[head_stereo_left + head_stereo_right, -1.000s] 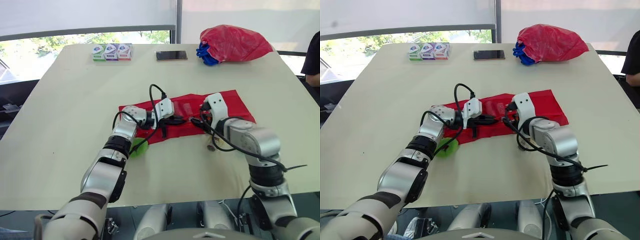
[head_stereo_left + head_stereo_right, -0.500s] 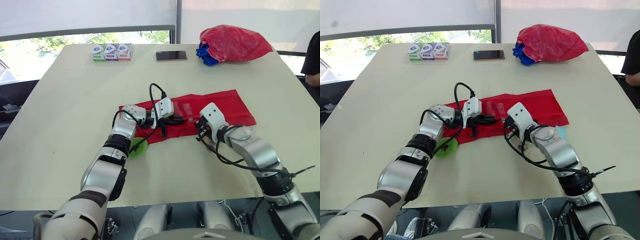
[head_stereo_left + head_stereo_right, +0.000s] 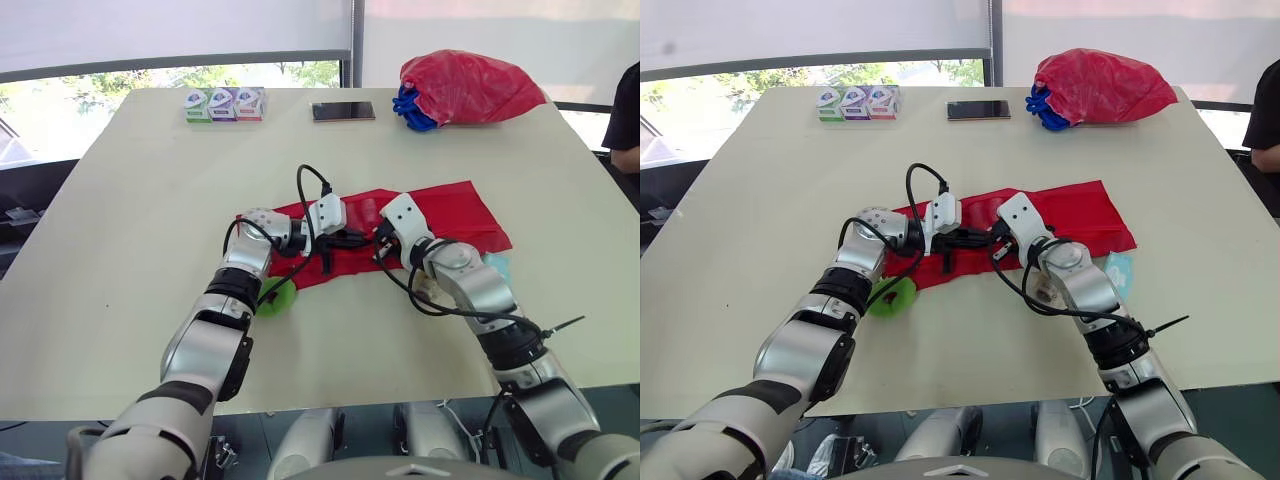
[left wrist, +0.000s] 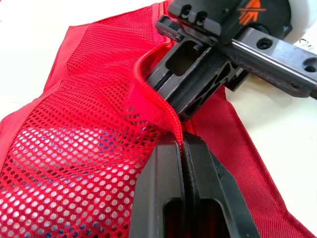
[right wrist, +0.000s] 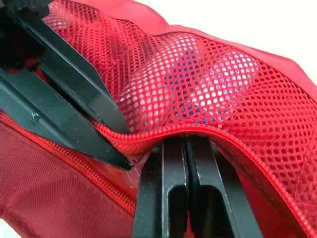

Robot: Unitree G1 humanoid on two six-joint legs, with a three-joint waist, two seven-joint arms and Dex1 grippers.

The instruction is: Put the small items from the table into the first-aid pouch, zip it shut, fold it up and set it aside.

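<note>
The red first-aid pouch (image 3: 450, 212) lies flat at the table's middle. My left gripper (image 3: 352, 240) is shut on the pouch's zipper edge (image 4: 163, 106) beside the mesh pocket (image 4: 74, 148). My right gripper (image 3: 380, 250) sits close against it and is also shut, with its fingertips inside the pocket under that red zipper edge (image 5: 208, 130). A white item with blue print (image 5: 198, 79) shows through the mesh. A green item (image 3: 278, 296) lies on the table by my left forearm. A light blue item (image 3: 497, 268) rests just right of my right forearm.
At the far edge stand three small boxes (image 3: 224, 103), a dark phone (image 3: 343, 111) and a stuffed red plastic bag (image 3: 465, 88) with something blue (image 3: 412, 110) at its mouth. A person's arm (image 3: 628, 120) shows at the right edge.
My right gripper has slid left along the pouch's front edge until it meets the left gripper, uncovering the light blue item. The left gripper has held still.
</note>
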